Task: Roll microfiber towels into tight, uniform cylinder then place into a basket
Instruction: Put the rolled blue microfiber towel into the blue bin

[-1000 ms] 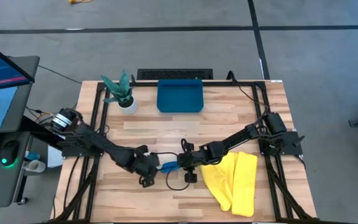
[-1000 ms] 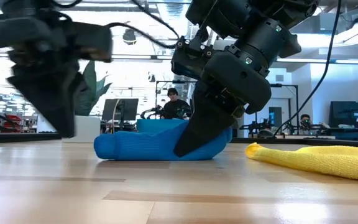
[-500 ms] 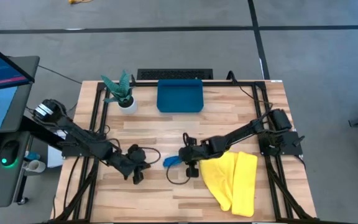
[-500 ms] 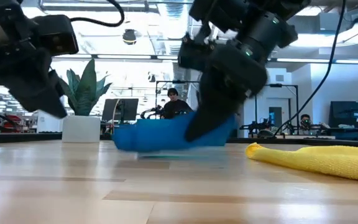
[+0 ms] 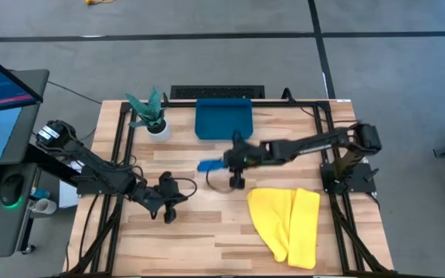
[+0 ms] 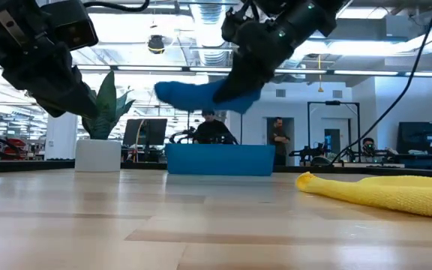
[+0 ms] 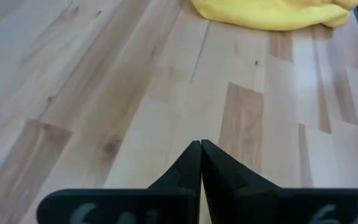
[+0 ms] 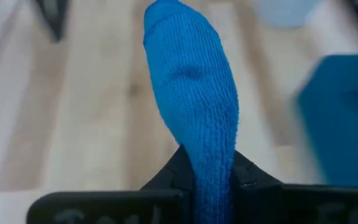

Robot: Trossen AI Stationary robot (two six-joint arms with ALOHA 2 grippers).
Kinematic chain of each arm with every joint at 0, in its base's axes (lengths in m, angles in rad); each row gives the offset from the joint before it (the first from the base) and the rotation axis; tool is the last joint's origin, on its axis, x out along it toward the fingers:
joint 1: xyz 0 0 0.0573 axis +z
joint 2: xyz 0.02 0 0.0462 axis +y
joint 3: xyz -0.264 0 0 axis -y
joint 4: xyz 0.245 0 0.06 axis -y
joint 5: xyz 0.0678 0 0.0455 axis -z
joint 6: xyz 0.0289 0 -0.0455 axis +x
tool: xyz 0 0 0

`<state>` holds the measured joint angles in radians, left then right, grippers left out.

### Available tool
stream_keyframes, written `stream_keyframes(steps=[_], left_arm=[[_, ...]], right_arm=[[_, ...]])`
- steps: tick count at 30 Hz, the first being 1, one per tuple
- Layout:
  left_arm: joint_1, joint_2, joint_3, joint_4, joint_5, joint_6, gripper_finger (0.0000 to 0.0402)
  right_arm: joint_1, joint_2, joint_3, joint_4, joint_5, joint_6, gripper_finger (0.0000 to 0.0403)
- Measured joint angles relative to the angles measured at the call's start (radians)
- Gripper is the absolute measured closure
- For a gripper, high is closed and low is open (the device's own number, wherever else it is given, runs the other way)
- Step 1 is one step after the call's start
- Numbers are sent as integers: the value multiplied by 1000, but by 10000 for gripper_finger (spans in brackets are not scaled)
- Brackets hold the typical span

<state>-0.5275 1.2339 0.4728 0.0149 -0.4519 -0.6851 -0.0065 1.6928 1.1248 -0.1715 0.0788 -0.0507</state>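
- Desk (image 5: 230,239): your pale wood work surface carries everything — the basket at the far edge, the yellow towel on the right arm's side, a potted plant (image 5: 151,116) off at the far left corner, out of the working lane.
- Yellow towel (image 5: 290,224): lies loosely folded and flat on the desk, not yet rolled; parked clear of the arms, so I judge it is waiting its turn.
- Basket (image 5: 223,131): sits empty-looking from above, open side up, just beyond the carried roll — placed where a short reach from mid-desk would end.
- Right gripper (image 5: 224,163): held up off the desk, reaching toward the basket; its jaws pinch the blue towel (image 5: 209,164) by one end.
- Blue towel: already a compact roll, jutting out past the fingertips and well above the wood in the low view (image 6: 205,94). Gripped at the end, probably so the free length can be laid into the basket first.
- Left gripper (image 5: 168,213): hangs near the desk's front-left — jaws pressed together on nothing, standing aside from the carry.
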Motion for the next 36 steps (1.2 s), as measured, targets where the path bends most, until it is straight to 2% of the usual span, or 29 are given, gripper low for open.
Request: stream_keyframes(steps=[9, 14, 21, 25, 29, 36], left_arm=[[28, 0, 0, 3, 1, 0, 400], [44, 0, 0, 3, 24, 23, 400], [111, 0, 0, 56, 44, 67, 400], [181, 0, 0, 107, 109, 163, 400], [278, 0, 0, 175, 277, 259, 400], [445, 0, 2, 187, 449, 364, 400]], right_arm=[[-225, -32, 1, 145, 1, -177, 354], [-336, -18, 1, 220, -3, -203, 354], [-467, -18, 7, 232, -30, -240, 354], [-520, -2, 43, 239, -58, -284, 354], [-558, 52, 110, 230, -123, -307, 354], [-583, 226, 305, 21, -181, -380, 354]])
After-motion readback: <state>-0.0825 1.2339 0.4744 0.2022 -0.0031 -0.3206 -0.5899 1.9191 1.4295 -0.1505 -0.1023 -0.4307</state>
